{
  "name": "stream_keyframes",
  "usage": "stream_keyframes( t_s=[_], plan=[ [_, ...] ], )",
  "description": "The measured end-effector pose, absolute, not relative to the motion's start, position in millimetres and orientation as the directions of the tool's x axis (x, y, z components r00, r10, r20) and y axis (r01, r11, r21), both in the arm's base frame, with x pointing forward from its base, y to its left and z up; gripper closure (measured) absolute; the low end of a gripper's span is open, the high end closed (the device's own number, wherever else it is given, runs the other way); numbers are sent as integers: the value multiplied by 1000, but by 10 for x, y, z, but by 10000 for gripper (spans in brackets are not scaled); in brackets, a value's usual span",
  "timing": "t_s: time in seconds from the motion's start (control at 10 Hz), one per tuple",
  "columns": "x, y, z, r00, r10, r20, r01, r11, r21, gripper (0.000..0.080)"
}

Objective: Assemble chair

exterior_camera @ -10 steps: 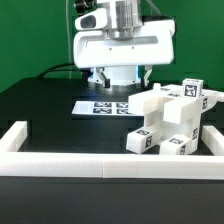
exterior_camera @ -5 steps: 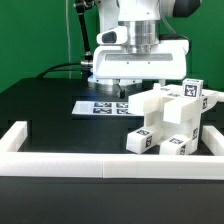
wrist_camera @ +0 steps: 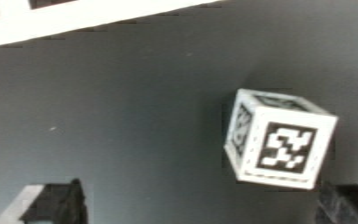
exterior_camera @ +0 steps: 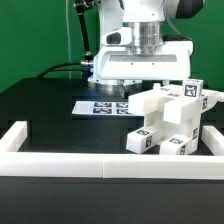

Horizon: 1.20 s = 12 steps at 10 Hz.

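Note:
The chair (exterior_camera: pixel 165 125) is a cluster of white blocky parts with black-and-white tags, standing at the exterior view's right in the corner of the border rail. My gripper (exterior_camera: pixel 143 88) hangs just behind and above it, with one fingertip hidden by the chair's upper blocks. In the wrist view a white tagged block (wrist_camera: pixel 274 140) of the chair rises from the black table. It lies ahead of the gripper (wrist_camera: pixel 202 205) and closer to one dark finger (wrist_camera: pixel 357 205) than to the other (wrist_camera: pixel 51 200). The fingers stand wide apart with nothing between them.
The marker board (exterior_camera: pixel 100 105) lies flat on the black table behind the chair. A low white border rail (exterior_camera: pixel 60 160) runs along the front and up both sides. A white band (wrist_camera: pixel 87 22) crosses one corner of the wrist view.
The arm has shifted toward the exterior view's right and come lower, ending over the chair. The jaws have stayed open and the chair has not moved.

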<state>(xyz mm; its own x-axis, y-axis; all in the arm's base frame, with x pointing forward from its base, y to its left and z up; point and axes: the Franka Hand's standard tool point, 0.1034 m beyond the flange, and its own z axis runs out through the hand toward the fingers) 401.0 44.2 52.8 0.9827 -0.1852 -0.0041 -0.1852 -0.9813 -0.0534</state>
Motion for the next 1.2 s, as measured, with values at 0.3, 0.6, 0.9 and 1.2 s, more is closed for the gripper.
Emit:
stream_keyframes(
  t_s=[0.3,0.6,0.9,1.2],
  plan=[
    [4069,493,556,984,-177,6,-176,-983,-58,150],
    [4125,557,561,985,-173,12,-172,-983,-61,150],
    [4185,648,565,986,-165,18,-164,-984,-63,150],
    [4228,682,575,988,-155,25,-153,-986,-65,150]
  ],
)
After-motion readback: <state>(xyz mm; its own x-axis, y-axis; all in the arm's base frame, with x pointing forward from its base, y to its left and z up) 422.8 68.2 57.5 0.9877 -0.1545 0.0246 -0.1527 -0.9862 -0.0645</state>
